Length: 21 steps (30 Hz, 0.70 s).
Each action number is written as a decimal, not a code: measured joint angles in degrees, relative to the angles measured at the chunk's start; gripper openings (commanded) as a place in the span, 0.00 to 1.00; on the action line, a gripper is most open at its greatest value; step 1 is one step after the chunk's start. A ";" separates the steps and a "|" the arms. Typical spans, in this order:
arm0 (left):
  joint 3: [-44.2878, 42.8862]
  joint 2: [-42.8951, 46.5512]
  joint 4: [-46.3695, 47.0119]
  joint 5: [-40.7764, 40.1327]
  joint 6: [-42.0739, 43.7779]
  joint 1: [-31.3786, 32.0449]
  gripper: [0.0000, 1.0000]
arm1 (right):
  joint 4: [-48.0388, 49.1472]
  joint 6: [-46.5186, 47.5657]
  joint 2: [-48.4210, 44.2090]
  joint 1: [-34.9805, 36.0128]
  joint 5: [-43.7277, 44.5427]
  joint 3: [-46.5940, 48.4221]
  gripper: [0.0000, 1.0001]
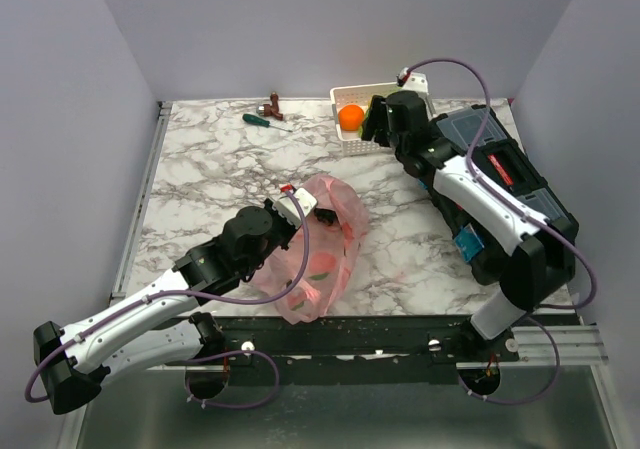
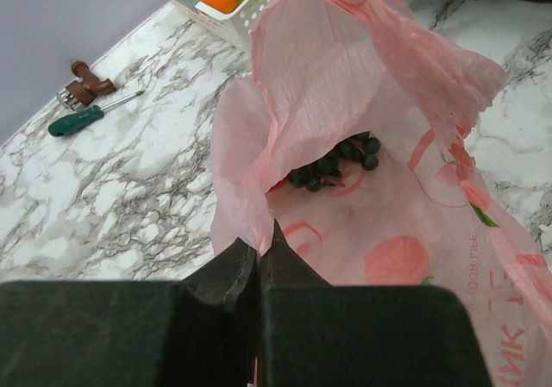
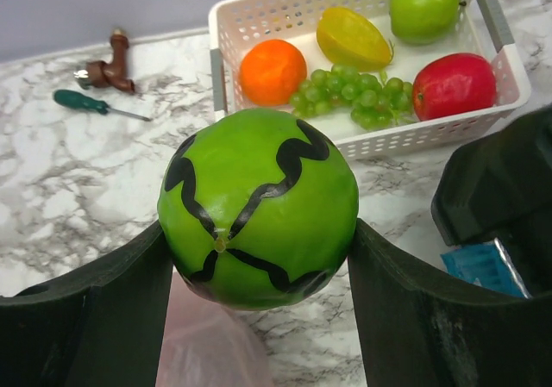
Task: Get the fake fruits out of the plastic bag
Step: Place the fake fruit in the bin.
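The pink plastic bag point(image 1: 322, 254) lies at the table's middle front. My left gripper point(image 1: 305, 206) is shut on its rim point(image 2: 259, 247) and holds the mouth up. A dark grape bunch point(image 2: 335, 160) lies inside the bag point(image 2: 371, 77). My right gripper point(image 3: 257, 230) is shut on a green, black-striped melon-like fruit point(image 3: 259, 206), in the air in front of the white basket point(image 3: 362, 144). The basket holds an orange point(image 3: 272, 71), a starfruit point(image 3: 352, 38), a green apple point(image 3: 424, 5), a red apple point(image 3: 454, 85) and green grapes point(image 3: 349, 94). In the top view the right gripper point(image 1: 378, 121) is at the basket point(image 1: 345, 94).
A green-handled screwdriver point(image 1: 264, 121) and a small brown metal part point(image 1: 274, 102) lie at the back of the table, left of the basket. A black toolbox point(image 1: 505, 174) runs along the right side under the right arm. Grey walls enclose the table.
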State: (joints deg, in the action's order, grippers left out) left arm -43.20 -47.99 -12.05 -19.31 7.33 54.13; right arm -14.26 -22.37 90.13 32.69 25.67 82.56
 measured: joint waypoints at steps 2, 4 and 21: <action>0.00 0.00 0.07 0.02 0.09 0.00 0.00 | 0.24 0.46 4.48 -1.36 -1.68 1.73 0.01; 0.00 0.00 0.13 0.02 0.20 0.00 0.00 | 0.50 0.96 8.94 -2.56 -3.34 4.22 0.01; 0.00 -0.02 0.20 1.42 0.37 0.00 0.00 | -5.64 6.03 42.42 -7.19 -9.44 39.93 0.01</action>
State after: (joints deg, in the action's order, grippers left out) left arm -43.20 -48.01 -11.86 -17.89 7.70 54.13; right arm -19.90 -16.34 132.55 25.50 16.23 122.50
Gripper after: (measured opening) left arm 0.001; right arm 0.710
